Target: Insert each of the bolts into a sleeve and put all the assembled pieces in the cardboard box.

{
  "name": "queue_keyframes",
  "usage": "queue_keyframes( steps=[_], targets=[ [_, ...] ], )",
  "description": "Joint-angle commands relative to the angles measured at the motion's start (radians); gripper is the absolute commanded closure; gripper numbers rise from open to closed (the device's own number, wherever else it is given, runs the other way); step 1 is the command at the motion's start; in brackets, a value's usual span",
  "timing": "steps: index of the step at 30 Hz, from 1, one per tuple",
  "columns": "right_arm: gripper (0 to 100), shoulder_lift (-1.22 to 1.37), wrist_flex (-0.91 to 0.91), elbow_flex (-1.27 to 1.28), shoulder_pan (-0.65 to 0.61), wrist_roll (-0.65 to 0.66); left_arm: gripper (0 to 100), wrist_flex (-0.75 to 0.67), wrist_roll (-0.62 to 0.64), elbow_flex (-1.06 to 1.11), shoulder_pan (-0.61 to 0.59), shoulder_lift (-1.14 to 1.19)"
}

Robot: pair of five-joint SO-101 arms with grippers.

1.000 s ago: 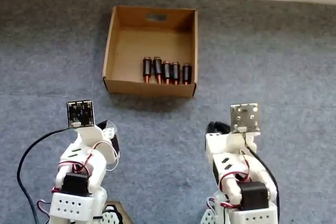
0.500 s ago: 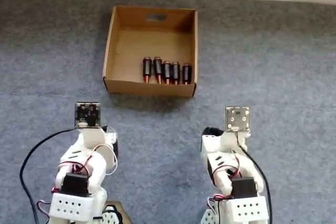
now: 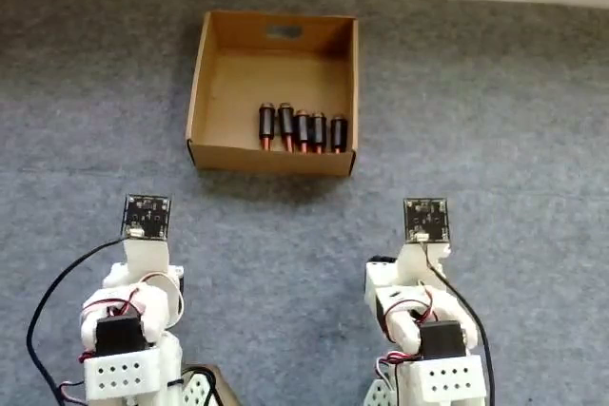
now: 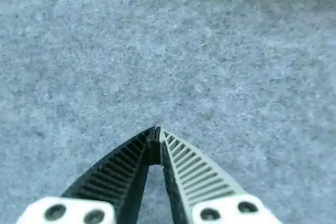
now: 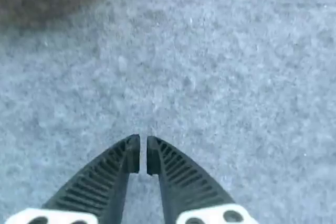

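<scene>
High view is showing me five assembled pieces [image 3: 303,128] lying side by side in the cardboard box [image 3: 202,73], well ahead of both arms: dark sleeves with coppery bolt ends. I'm judging the job finished, which is why the left end effector [image 4: 156,129] and right end effector [image 5: 143,139] are hanging closed and empty over the grey desk [image 3: 476,92].

No lettering, number or sign can be read anywhere (the cardboard box [image 3: 201,83] walls are plain brown, and the grey worktop [image 3: 495,92] is unmarked).
</scene>
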Motion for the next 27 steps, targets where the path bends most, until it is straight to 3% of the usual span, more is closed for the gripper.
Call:
queue_keyframes(
  steps=[1, 12, 18, 22, 27],
  targets=[
    [96.9, -0.005, 0.004, 0.139, 0.008, -0.011, 97, 0.003, -0.008, 0.019, -0.015, -0.004],
    [96.9, -0.099, 0.024, 0.140, 0.012, -0.006, 97, 0.009, -0.008, 0.019, -0.008, -0.008],
    [96.9, -0.154, 0.211, 0.139, 0.012, -0.005, 97, 0.011, -0.008, 0.018, 0.137, -0.081],
    [96.9, -0.156, 0.200, 0.139, 0.012, -0.005, 97, 0.011, -0.008, 0.018, 0.297, -0.073],
    [96.9, -0.156, 0.200, 0.139, 0.012, -0.006, 97, 0.011, -0.008, 0.018, 0.257, -0.073]
  ],
)
